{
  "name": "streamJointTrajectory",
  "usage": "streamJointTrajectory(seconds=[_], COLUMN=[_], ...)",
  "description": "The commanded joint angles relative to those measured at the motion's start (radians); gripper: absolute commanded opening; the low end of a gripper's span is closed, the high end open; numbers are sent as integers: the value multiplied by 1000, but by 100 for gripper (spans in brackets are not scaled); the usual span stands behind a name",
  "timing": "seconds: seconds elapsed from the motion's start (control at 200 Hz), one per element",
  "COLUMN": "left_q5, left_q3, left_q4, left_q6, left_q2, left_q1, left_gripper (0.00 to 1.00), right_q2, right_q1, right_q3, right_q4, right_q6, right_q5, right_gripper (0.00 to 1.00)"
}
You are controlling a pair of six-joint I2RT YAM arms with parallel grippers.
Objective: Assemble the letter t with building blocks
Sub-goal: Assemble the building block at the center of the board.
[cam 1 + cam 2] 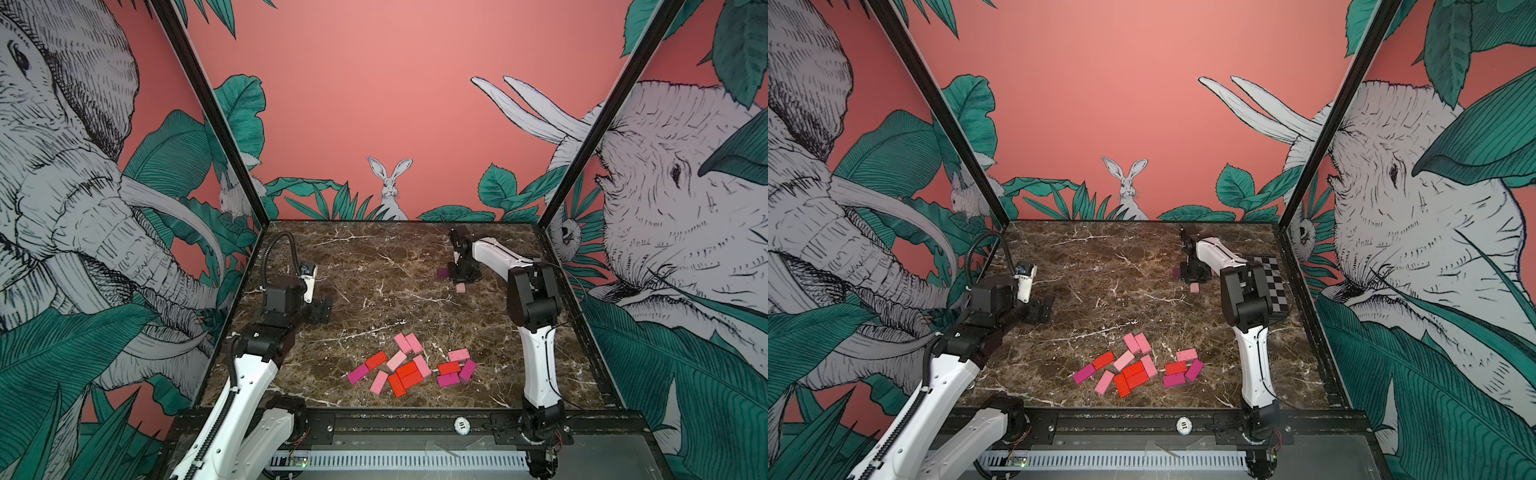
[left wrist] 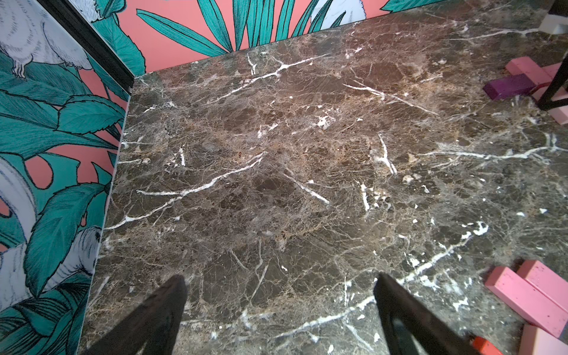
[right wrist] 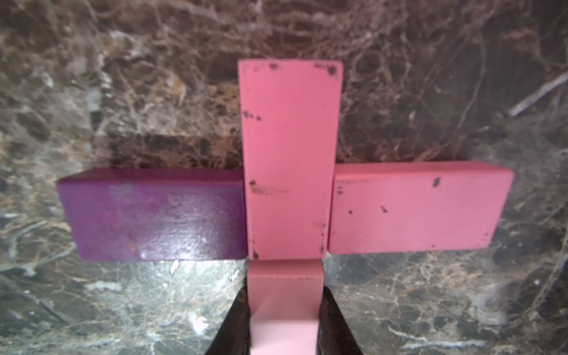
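Both top views look evenly lit to me, bowed at the edges. The right wrist view is soft, with glare on the purple block (image 3: 159, 215) and the surface (image 3: 123, 292) beside it.

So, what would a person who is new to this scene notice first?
First, the heap of red, pink and magenta blocks near the front of the marble table. Then, farther back and right of the middle, the right claw shut on a light pink block at the foot of a cross of a purple block and two pink blocks. The left claw hangs open at the left.
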Motion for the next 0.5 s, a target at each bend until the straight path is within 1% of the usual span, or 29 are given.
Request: streamJointTrajectory(seconds=[0.0, 0.32, 0.495], left_q5=[9, 8, 7], left_q3=[6, 7, 7], left_q4=[-14, -14, -13], left_q6=[4, 4, 4], left_q2=[-2, -1, -2], left_q1=[1, 1, 1], left_gripper=[97, 97, 97], right_q2=[41, 41, 39], right_q1=[-11, -13, -14], right_q3=[-3, -4, -6], right_q4=[30, 33, 30], right_q6=[10, 14, 14], right_q5=[29, 29, 29], right_gripper=[12, 12, 15])
